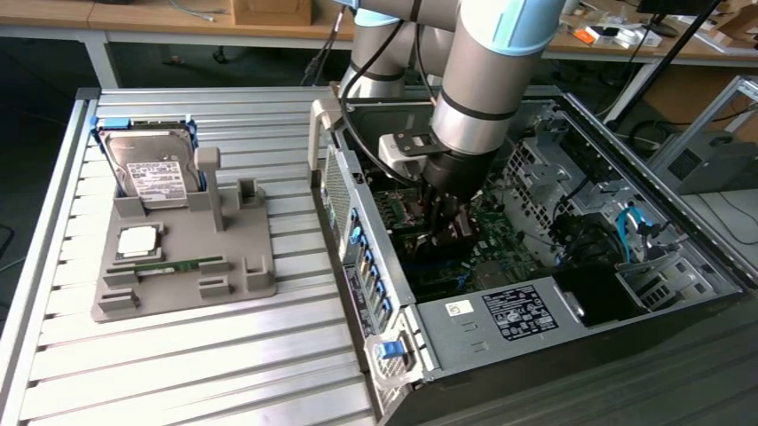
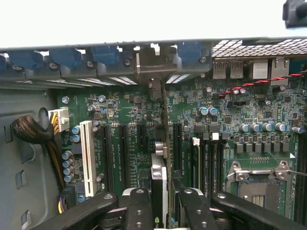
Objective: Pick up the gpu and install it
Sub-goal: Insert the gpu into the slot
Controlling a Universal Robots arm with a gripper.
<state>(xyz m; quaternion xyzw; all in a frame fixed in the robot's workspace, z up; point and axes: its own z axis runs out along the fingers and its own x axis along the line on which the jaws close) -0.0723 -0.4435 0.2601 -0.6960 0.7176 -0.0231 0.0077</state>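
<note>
While the arm (image 1: 474, 80) is reaching down from the far side of the desk (image 1: 177, 355), its wrist is pointing almost straight into the open computer case (image 1: 663, 293). The claw (image 1: 454, 211) is sitting low inside, close to the case wall on the exterior view's left. On the exterior view's right more open room is lying between the wrist and the drive cage (image 1: 545, 177). The case rim is ringing the wrist on all sides without touching it. On the exterior view's left, apart from the case, a grey fixture (image 1: 248, 284) is resting on the desk. It is carrying a hard drive (image 1: 154, 173) propped at its far end and a memory stick (image 1: 177, 264) lying flat nearer the camera.

In the wrist view the claw (image 2: 165, 211) is gripping the gpu (image 2: 159, 184) at a middling width, one of the black fingers (image 2: 139, 206) pressing on each face. The gpu is standing edge-on over the motherboard (image 2: 120, 108), running lengthwise along the expansion slots. Its silver bracket (image 2: 153, 64) is meeting the rear wall of the case among the blue latches (image 2: 62, 57). A black slot (image 2: 122, 153) and a white slot (image 2: 88, 153) are lying on one side of the card. On the other side the memory slots (image 2: 206, 158) are sitting just beside it, leaving a tighter margin there. Whether the card's lower edge is sitting in a slot I cannot tell.
</note>
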